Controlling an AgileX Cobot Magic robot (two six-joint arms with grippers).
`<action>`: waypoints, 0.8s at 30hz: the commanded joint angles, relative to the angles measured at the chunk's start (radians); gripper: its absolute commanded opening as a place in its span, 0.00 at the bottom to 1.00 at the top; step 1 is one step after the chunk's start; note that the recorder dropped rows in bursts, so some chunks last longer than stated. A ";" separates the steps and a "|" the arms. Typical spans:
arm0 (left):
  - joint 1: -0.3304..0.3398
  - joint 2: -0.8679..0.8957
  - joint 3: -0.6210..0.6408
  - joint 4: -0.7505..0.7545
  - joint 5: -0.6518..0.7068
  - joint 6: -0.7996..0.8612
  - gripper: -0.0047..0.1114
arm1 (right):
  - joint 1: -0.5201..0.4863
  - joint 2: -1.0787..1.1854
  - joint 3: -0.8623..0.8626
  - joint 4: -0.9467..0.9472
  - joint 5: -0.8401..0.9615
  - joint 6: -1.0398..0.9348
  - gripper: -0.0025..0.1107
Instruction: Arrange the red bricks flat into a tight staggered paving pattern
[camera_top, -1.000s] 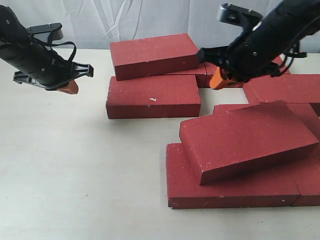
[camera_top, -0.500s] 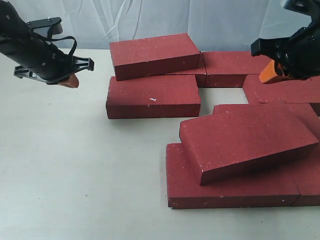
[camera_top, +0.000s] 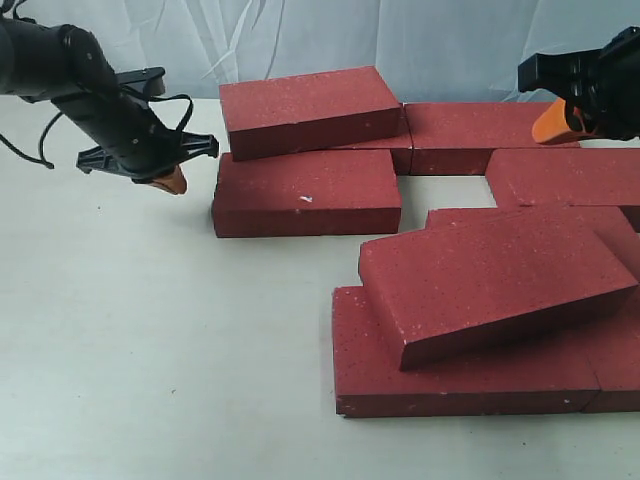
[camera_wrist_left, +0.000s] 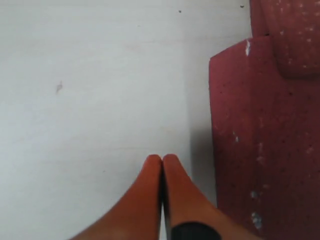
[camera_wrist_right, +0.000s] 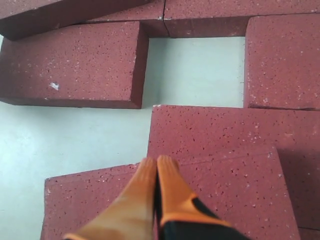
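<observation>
Several dark-red bricks lie on the pale table. One brick with a white chip (camera_top: 307, 192) lies flat, and another (camera_top: 310, 108) rests tilted across its back edge. A further brick (camera_top: 495, 278) leans on the flat ones at the front right (camera_top: 460, 385). My left gripper (camera_top: 172, 184) is shut and empty, low over the table just left of the chipped brick (camera_wrist_left: 265, 130). My right gripper (camera_top: 555, 124) is shut and empty, raised at the far right above the back bricks; its own view looks down on the leaning brick (camera_wrist_right: 225, 190) past its tips (camera_wrist_right: 157, 161).
A bare rectangular gap of table (camera_top: 445, 190) lies between the bricks at the back. Bare tabletop (camera_top: 150, 340) spreads left and front. A pale curtain (camera_top: 300, 40) hangs behind the table.
My left gripper moved right and down toward the chipped brick's left end. My right gripper swung from the back middle of the bricks to the far right and rose.
</observation>
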 joint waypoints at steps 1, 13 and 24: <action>-0.051 0.037 -0.020 -0.015 -0.040 -0.005 0.04 | -0.005 -0.006 0.005 -0.001 -0.015 -0.006 0.02; -0.160 0.084 -0.078 -0.196 -0.172 0.047 0.04 | -0.005 -0.006 0.005 -0.012 -0.019 -0.013 0.02; -0.198 0.126 -0.078 -0.308 -0.214 0.082 0.04 | -0.005 -0.006 0.005 -0.012 -0.019 -0.013 0.02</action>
